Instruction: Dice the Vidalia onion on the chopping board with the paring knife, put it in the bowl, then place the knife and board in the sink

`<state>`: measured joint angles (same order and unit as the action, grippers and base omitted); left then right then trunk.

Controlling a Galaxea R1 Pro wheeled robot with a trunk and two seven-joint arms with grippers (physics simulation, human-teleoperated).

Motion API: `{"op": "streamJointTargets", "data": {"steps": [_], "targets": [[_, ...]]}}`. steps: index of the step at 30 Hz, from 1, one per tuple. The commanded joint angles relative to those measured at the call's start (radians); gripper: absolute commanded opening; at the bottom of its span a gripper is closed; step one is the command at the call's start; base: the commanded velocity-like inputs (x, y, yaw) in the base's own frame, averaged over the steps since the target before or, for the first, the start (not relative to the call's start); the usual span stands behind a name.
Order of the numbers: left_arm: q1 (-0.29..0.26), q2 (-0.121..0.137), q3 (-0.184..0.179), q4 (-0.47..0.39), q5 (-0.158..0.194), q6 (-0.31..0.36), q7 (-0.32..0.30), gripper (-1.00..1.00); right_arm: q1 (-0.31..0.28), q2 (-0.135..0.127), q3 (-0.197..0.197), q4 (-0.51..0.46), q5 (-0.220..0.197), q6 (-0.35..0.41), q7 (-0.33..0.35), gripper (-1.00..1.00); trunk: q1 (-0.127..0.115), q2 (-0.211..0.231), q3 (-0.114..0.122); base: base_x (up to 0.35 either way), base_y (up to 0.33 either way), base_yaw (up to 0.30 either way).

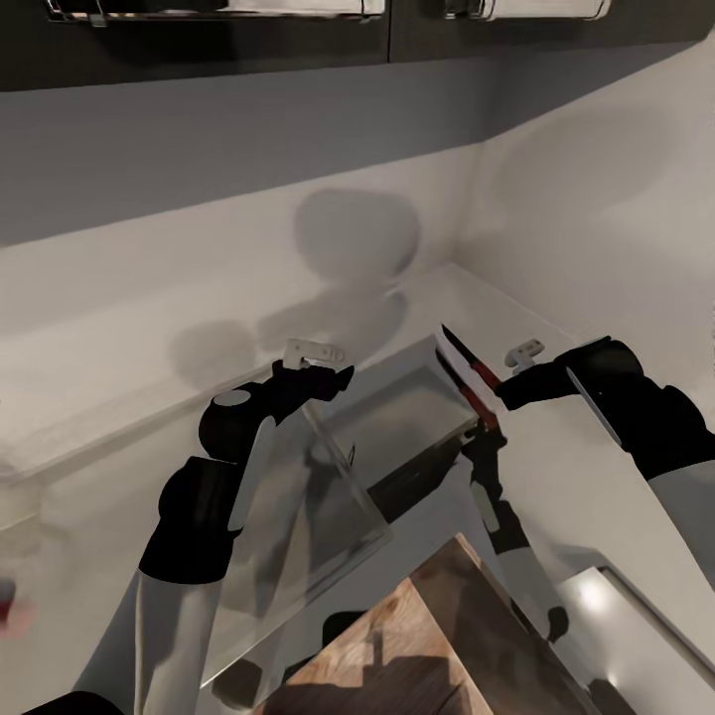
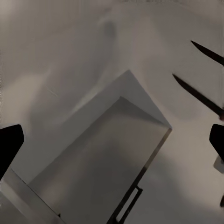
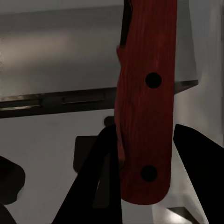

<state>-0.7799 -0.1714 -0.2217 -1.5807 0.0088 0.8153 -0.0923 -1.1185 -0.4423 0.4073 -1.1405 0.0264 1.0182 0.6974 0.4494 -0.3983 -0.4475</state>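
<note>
The head view looks down on the glossy pale grey countertop, the wall cabinet mirrored in it near the corner of the walls and the sink to the left. The right pincer (image 1: 494,397) grips the paring knife (image 1: 467,372) by its red-orange handle, the dark blade pointing up and away over the countertop, near the corner. In the right wrist view that handle (image 3: 147,102) stands between the two dark fingers (image 3: 100,172) — one finger presses against its side, the other looks just apart from it — with two dark rivets showing.

The left pincer (image 1: 333,377) hovers over the countertop, left of the mirrored cabinet, with nothing between its fingers; in the left wrist view the black fingertips (image 2: 9,142) sit wide apart at either edge, so it is spread. That view also shows the knife's dark point (image 2: 196,93) to one side above the countertop.

The floor — brown, grained wood — shows at the bottom of the head view.
</note>
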Motion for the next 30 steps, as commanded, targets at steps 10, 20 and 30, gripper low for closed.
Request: {"op": "streamJointTargets", "data": {"steps": [10,20,30], "targets": [[-0.001,0.000,-0.002,-0.001,0.000,0.005,-0.003,1.00,-0.001,-0.001,0.002,-0.001,0.003,0.003,0.004,-1.00,0.001,-0.002,0.015,-0.144,0.000,0.000],[-0.001,0.000,-0.007,0.012,0.000,0.005,-0.003,1.00,-0.001,-0.001,0.001,-0.001,0.001,-0.001,0.006,-1.00,0.001,-0.002,0.031,-0.243,0.000,0.000],[-0.001,0.001,-0.008,0.048,0.001,0.005,-0.004,1.00,-0.001,-0.001,-0.002,-0.001,0.001,0.000,0.007,-1.00,0.001,-0.002,0.046,-0.026,0.000,-0.003]]}}
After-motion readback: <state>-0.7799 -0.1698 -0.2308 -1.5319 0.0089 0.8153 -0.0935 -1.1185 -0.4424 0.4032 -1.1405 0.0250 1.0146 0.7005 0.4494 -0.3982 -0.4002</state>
